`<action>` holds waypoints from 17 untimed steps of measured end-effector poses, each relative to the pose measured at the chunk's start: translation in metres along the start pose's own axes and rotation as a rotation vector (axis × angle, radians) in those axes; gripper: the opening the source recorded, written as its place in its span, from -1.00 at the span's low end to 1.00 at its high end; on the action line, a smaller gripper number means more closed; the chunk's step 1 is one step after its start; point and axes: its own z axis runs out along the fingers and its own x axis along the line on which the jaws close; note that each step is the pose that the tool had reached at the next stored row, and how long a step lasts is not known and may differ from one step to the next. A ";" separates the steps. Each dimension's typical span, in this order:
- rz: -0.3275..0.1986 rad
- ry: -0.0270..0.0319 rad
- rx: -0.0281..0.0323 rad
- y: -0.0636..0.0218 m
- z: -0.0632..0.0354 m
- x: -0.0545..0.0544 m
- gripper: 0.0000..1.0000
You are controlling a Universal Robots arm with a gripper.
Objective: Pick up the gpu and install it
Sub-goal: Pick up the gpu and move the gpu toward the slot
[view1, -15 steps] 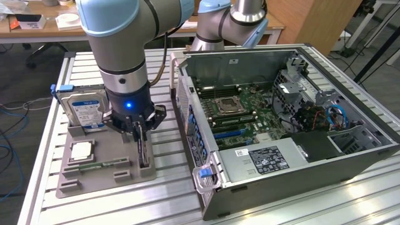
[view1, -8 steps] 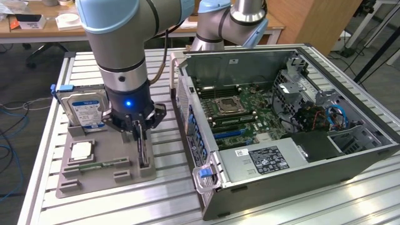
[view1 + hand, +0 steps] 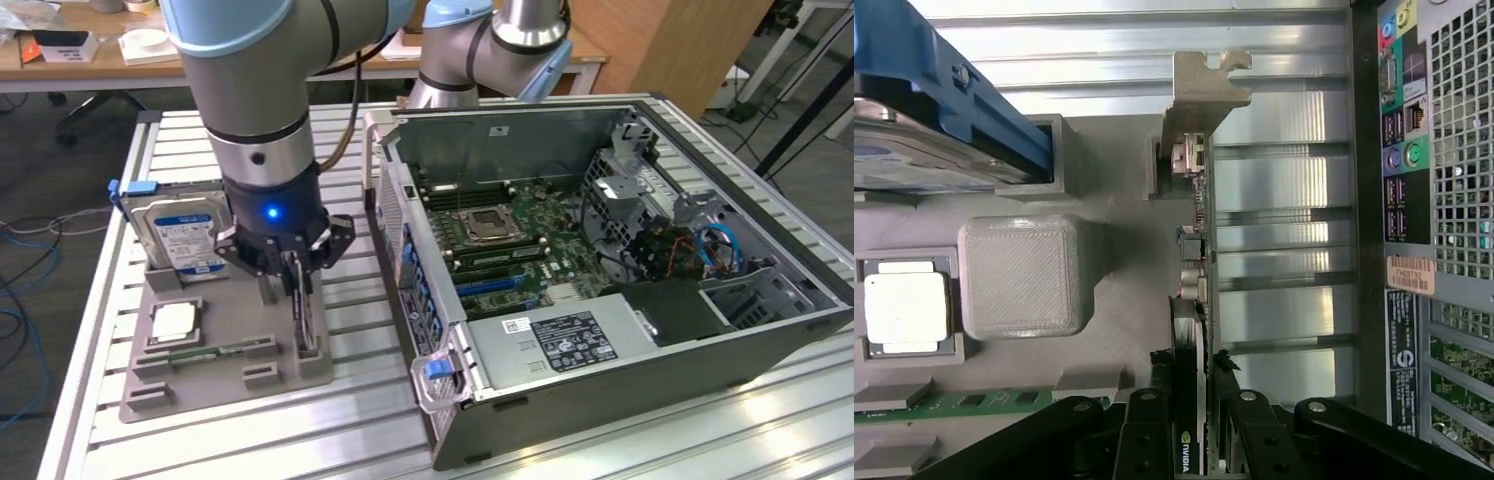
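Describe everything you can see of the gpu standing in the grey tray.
The gpu is a thin, flat, dark card standing on its long edge in a slot of the grey plastic tray. A bent silver metal bracket caps one end. Small connectors line its upper edge, and a small logo shows near the other end. The gripper straddles that end, its black fingers pressed against both faces. The card is upright and not yet lifted out.
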 end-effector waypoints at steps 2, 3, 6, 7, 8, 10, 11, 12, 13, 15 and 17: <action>0.000 -0.0002 0.0000 0.0001 -0.0024 0.000 -0.47; 0.000 -0.0001 0.0000 0.0001 -0.0036 0.000 -0.47; 0.000 -0.0001 0.0000 0.0002 -0.0073 0.000 -0.47; 0.000 -0.0001 0.0000 0.0002 -0.0086 0.000 -0.47; 0.000 0.0000 0.0000 0.0003 -0.0100 0.000 -0.47; 0.000 -0.0002 -0.0001 0.0004 -0.0126 -0.001 -0.47; 0.000 -0.0001 0.0000 0.0004 -0.0140 -0.001 -0.47; 0.000 -0.0001 -0.0001 0.0005 -0.0153 -0.001 -0.47; 0.000 -0.0001 0.0000 0.0005 -0.0164 -0.001 -0.47; 0.000 -0.0001 0.0000 0.0006 -0.0186 -0.001 -0.47; 0.000 -0.0001 0.0000 0.0006 -0.0205 -0.001 -0.47</action>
